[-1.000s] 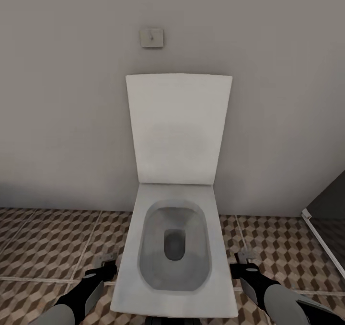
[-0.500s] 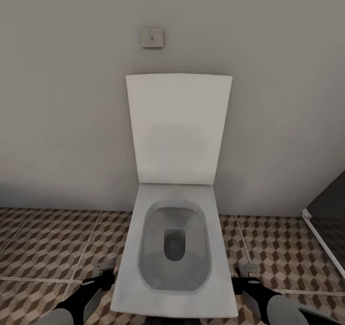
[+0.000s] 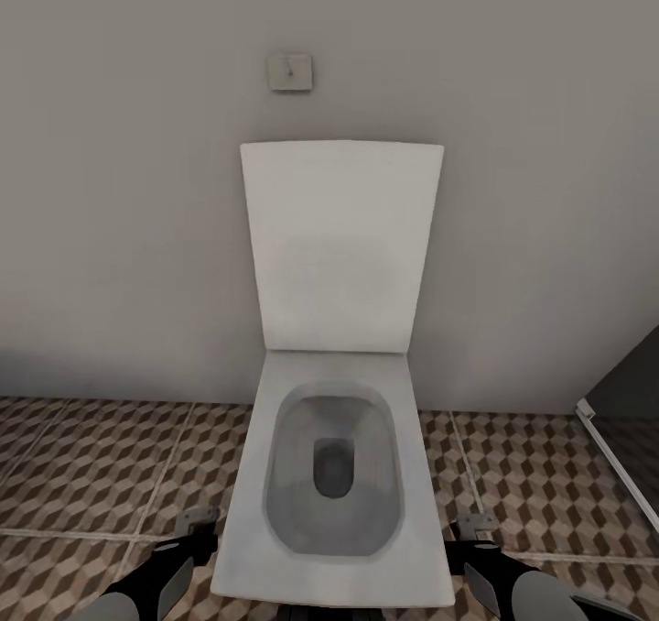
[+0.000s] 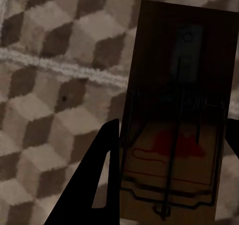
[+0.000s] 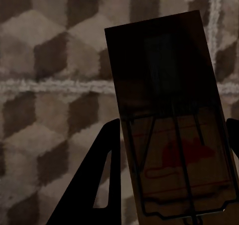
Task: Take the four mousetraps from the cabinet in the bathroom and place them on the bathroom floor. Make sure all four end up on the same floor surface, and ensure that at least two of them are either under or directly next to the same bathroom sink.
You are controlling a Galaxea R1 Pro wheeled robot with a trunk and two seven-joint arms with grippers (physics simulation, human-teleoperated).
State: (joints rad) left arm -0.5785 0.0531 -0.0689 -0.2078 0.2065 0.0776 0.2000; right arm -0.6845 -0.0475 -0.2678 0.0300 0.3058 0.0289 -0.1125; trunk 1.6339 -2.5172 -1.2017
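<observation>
**Both arms low beside the toilet, one trap in each gripper**

From the head camera I face a white toilet (image 3: 334,474) with its lid (image 3: 340,245) raised against a grey wall. A small square plate (image 3: 289,72) sits on the wall above it. The bathroom floor (image 3: 91,474) runs to either side in brown-and-beige cube tiles.

My left gripper (image 3: 197,522) is low at the toilet's left side, and my right gripper (image 3: 474,528) is low at its right side. Each shows a small pale piece at its tip there, too small to make out.

Left wrist camera: a mousetrap (image 4: 181,120) sits between the dark fingers (image 4: 99,180), wooden board with wire bar and red mark facing the lens, tiles behind. The fingers are closed onto its long edges.

Right wrist camera: a second mousetrap (image 5: 169,120) is likewise clamped between that gripper's fingers (image 5: 102,175), slightly tilted, above a grout line.

I cannot tell whether either trap touches the floor.
</observation>
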